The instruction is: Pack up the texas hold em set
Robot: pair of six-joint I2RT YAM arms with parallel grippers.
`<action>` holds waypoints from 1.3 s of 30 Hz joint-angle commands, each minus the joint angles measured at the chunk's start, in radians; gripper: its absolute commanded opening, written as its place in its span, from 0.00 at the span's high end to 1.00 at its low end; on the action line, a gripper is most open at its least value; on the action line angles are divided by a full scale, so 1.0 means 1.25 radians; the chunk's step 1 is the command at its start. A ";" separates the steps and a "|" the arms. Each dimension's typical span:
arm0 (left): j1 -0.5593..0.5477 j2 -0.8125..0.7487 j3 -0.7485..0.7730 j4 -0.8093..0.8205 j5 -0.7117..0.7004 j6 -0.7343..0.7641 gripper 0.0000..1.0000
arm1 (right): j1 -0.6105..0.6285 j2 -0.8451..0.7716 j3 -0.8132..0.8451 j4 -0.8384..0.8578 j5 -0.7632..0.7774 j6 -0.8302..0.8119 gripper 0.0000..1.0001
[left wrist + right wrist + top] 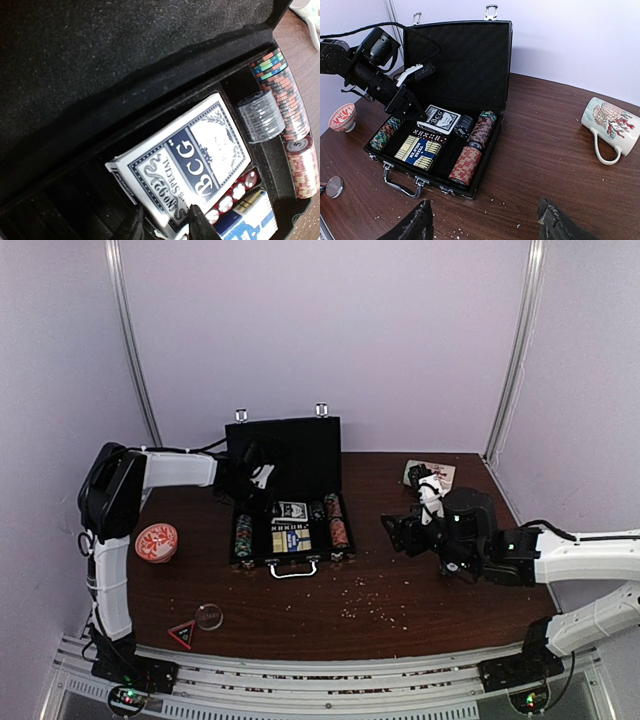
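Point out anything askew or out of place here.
The white mug lies tipped on its side at the far right of the table. Loose crumbs litter the wood in front of the case. Inside, the card deck sits tilted, one edge raised, pinched in the left gripper rather than seated flat.

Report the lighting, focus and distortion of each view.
Top external: dim, even light; the open briefcase lid is a featureless black. Left wrist: close and sharp on the card deck, left end effector dark at the bottom edge. Right wrist: wide-angle, table edge bowed, mug clear.
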 commanded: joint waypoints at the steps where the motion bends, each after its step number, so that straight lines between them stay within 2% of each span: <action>1: -0.022 0.027 0.030 0.033 0.041 0.028 0.69 | -0.007 0.007 -0.009 0.017 0.016 0.002 0.28; 4: -0.028 0.030 0.035 0.033 0.031 0.037 0.67 | -0.007 0.007 -0.010 0.020 0.017 0.001 0.29; 11: -0.033 -0.015 0.032 0.000 -0.092 0.029 0.57 | -0.008 0.005 -0.015 0.026 0.018 -0.002 0.28; 18: -0.034 -0.054 0.015 0.000 -0.079 0.011 0.54 | -0.008 0.009 -0.014 0.027 0.014 -0.001 0.28; 23: -0.038 -0.031 0.011 0.000 -0.082 0.001 0.59 | -0.008 0.010 -0.014 0.026 0.010 0.001 0.28; 34: -0.041 0.047 0.009 0.000 -0.096 0.004 0.75 | -0.008 0.017 -0.011 0.026 0.010 0.002 0.28; 39: -0.040 0.052 -0.008 -0.001 -0.108 0.005 0.77 | -0.009 0.018 -0.010 0.025 0.009 0.002 0.28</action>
